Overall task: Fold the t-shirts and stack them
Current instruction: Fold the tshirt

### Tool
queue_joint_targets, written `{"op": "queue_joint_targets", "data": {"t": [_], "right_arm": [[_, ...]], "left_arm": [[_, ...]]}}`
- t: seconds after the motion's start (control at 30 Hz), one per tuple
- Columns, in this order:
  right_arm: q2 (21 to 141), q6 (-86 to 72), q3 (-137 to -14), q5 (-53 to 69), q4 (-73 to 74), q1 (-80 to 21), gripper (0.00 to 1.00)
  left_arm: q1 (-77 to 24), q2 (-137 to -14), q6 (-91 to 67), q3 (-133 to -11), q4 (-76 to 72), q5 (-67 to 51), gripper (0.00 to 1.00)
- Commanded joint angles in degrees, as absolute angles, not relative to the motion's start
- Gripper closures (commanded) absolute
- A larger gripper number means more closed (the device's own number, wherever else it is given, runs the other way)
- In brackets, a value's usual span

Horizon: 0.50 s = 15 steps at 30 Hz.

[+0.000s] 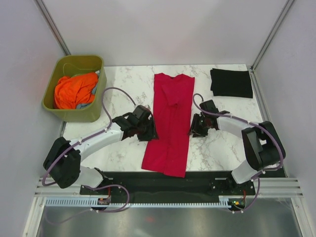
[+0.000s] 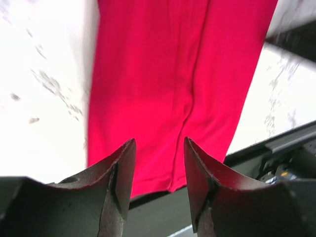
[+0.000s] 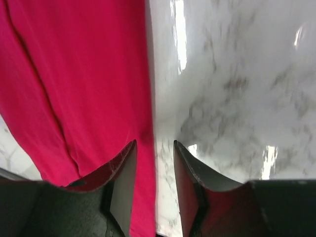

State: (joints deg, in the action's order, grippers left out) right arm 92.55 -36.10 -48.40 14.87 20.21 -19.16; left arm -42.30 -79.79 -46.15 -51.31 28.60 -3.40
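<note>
Crimson t-shirt [image 1: 170, 123] lies in a long strip (black t-shirt [image 1: 231, 83] folded far right) between left gripper [image 2: 159, 144] and right gripper [image 3: 154, 144], both spread, empty.

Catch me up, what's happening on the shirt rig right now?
The red t-shirt lies down the middle of the marble table, folded lengthwise into a narrow strip, with its hem just past the near edge. The left gripper and right gripper flank it at mid-length, both open and holding nothing. The black t-shirt sits folded at the far right corner. The red one is not yet stacked on it.
</note>
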Motion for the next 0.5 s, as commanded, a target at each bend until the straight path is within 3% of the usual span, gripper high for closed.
{"op": "queue_joint_targets", "data": {"t": [0.0,0.17,0.47], "right_arm": [[86.1,-38.5,-43.7,12.1,24.0,-20.8,0.56],[78.0,-43.2,-40.1,9.7,26.6,-25.8,0.55],[75.2,-48.6,-36.1,4.8,28.6,-34.9,0.56]], "left_arm": [[-37.8,-80.8,-39.6,-53.4,29.7,-5.8,0.48],[-31.4,-83.1,-36.5,-56.6,28.8,-8.2,0.5],[-28.6,-87.9,-35.4,-58.1,27.2,-11.3,0.51]]}}
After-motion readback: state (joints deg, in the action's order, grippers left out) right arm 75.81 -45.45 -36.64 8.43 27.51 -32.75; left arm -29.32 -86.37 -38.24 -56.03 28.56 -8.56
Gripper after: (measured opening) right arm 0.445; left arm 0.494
